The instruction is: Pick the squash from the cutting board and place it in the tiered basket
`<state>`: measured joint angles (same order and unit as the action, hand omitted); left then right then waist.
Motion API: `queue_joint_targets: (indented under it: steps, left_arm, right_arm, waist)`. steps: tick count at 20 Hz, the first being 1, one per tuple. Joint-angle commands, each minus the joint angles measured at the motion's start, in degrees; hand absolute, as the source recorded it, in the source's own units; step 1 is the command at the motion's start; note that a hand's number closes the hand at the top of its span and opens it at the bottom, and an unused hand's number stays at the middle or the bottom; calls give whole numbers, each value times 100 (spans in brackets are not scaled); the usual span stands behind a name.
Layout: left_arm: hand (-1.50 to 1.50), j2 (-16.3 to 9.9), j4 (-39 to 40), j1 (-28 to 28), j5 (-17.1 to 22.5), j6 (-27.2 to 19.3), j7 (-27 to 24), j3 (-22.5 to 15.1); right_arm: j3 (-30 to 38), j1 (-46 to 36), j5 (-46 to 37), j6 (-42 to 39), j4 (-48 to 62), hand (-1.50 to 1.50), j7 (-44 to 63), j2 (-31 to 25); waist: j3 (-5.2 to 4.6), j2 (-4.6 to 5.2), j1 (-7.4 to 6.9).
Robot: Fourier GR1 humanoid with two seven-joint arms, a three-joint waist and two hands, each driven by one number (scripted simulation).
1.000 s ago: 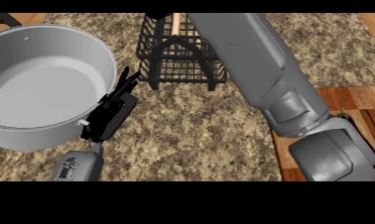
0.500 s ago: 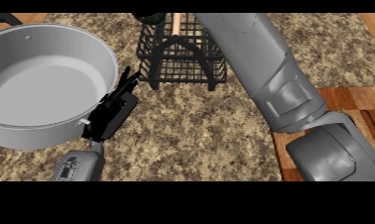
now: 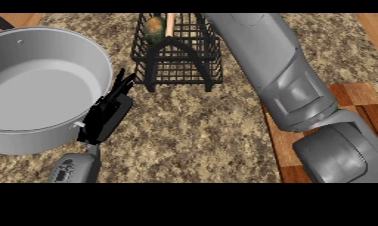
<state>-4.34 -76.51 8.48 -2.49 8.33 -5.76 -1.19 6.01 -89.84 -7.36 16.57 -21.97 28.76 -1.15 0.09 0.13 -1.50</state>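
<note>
Closest in, at abt 7 o'clock, the left hand (image 3: 107,115) sits w/ fingers straight and relaxed, holding nothing, right up against the big grey pot (image 3: 46,87) which fills the 9 o'clock side. The right forearm (image 3: 284,77) runs from 4 o'clock up toward 12, and the right hand itself is out of view past the top edge, so can't tell what its fingers are doing. Farther out at 12 o'clock is the black wire tiered basket (image 3: 177,52), and the squash (image 3: 154,26) looks to be inside its upper part already, greenish-orange. Guessing it's stiff, smooth-skinned, kinda rolly, not fragile; best taken round the middle. Room-wise: speckled counter (image 3: 192,125) is open btw pot and arm, wooden cutting board (image 3: 354,95) peeks out at 3 o'clock. Basket wires are the snag risk imo.
</note>
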Motion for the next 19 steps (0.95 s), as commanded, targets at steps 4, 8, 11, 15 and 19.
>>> queue_joint_targets:
  steps: [4, 8, 11, 15, 19]
  left_arm:
    - [0, -205, 224, 48, 251, 154, -97, 352]
    - [0, 1, -312, -301, 15, -119, 135, 58]
    - [0, -30, -367, -451, 126, -16, 174, 100]
    - [0, -59, -46, -127, 136, -42, 184, 232]
    - [0, 108, -76, -643, -68, -87, -326, -18]
  right_arm:
    - [-35, 193, -462, 1288, -282, -150, -117, -900]
    - [314, 764, -168, 1067, -881, -150, -565, -1620]
    - [622, 1351, 144, 930, -1353, -150, -996, -1881]
    - [936, 2154, 615, -119, -1985, -150, -1065, -2659]
    - [1114, 3158, 998, -996, -2582, -150, -1146, -3105]
  waist:
    - [-15, -14, 215]
    - [-1, -62, 245]
    - [-2, -46, 212]
    - [-2, -63, 371]
    - [-7, -64, 343]
